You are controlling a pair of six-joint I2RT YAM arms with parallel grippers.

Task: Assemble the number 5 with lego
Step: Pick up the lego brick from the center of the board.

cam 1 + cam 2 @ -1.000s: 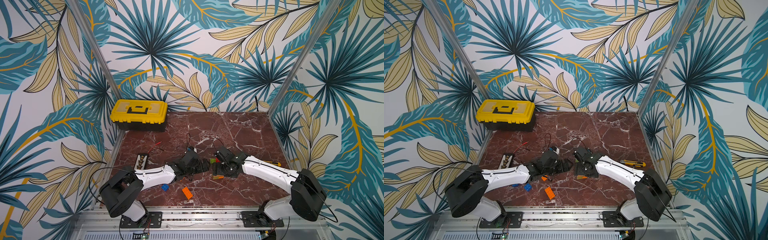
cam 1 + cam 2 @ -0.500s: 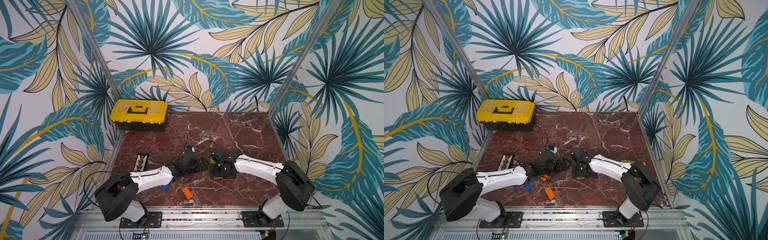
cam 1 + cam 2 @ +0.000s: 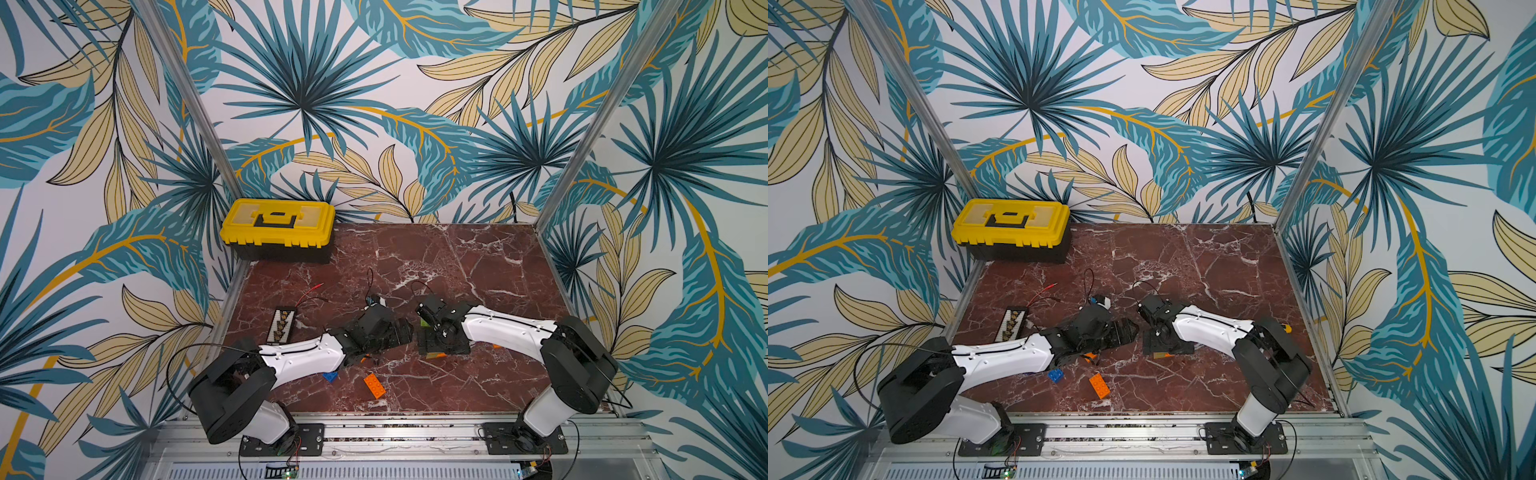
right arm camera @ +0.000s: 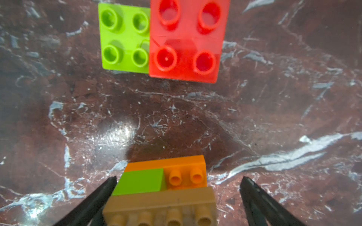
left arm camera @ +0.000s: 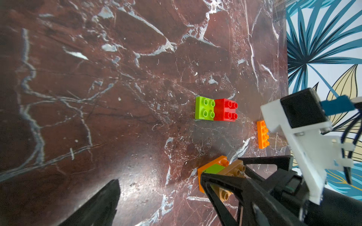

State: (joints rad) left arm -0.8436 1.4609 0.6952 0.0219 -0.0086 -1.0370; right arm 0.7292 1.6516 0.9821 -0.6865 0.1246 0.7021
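A joined lego cluster of orange, lime green and tan bricks rests on the marble between the fingers of my right gripper. The gripper is open; one finger is close beside the green brick, the other stands well clear. In a top view the cluster peeks out under that gripper. A joined green and red pair lies just beyond. My left gripper is open and holds nothing, facing the cluster from the side. Loose orange and blue bricks lie near the front edge.
A yellow toolbox stands at the back left corner. A black strip with yellow marks and thin wires lie on the left. Another orange brick lies beyond the right gripper. A yellow knife tip shows behind the right arm.
The right gripper's jaws have widened and it has shifted slightly left, its elbow swinging inward. The left arm has hardly moved.
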